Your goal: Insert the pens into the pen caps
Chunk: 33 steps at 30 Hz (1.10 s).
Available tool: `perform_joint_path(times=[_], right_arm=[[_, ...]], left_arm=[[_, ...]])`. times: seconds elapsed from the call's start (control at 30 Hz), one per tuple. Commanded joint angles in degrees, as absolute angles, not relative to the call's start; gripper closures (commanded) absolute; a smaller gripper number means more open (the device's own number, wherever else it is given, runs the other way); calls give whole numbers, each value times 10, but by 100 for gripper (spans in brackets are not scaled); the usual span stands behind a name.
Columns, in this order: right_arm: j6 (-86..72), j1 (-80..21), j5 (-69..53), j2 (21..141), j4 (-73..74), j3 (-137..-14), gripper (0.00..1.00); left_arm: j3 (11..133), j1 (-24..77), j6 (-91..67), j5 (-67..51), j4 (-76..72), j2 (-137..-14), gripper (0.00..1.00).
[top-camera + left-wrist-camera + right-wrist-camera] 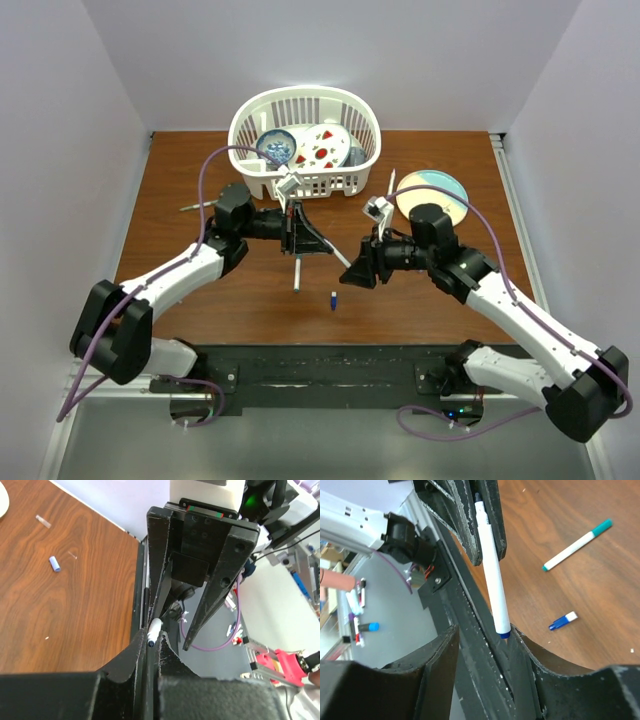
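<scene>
My left gripper is shut on a white pen with a blue end; the pen's end shows between its fingertips in the left wrist view. My right gripper is open, facing the left one, with the pen's blue end between its fingers, against the right one. A blue pen cap lies on the table below both grippers and also shows in the right wrist view. A white pen with a green cap lies on the table.
A white basket holding dishes stands at the back centre. A plate lies at the right, with a pen beside it. A thin grey pen lies at the left.
</scene>
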State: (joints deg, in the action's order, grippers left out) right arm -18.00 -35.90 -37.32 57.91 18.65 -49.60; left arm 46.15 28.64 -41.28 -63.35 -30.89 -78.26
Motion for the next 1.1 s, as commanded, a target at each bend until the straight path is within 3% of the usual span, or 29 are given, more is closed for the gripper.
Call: perform_joint_path(times=[0.0, 0.17, 0.53, 0.7, 1.07], right_arm=[[-171, -362, -427, 585, 143, -533, 51], [-169, -363, -422, 595, 140, -538, 40], [-116, -362, -410, 622, 192, -573, 32], [-120, -362, -435, 627, 171, -562, 47], [-150, -373, -457, 657, 119, -536, 56]], left_arm=[[490, 291, -341, -650, -221, -771, 100], [497, 294, -340, -669, -225, -773, 100], [497, 294, -347, -684, -223, -782, 100], [502, 295, -351, -685, -226, -787, 100], [497, 297, -381, -691, -264, -796, 100]])
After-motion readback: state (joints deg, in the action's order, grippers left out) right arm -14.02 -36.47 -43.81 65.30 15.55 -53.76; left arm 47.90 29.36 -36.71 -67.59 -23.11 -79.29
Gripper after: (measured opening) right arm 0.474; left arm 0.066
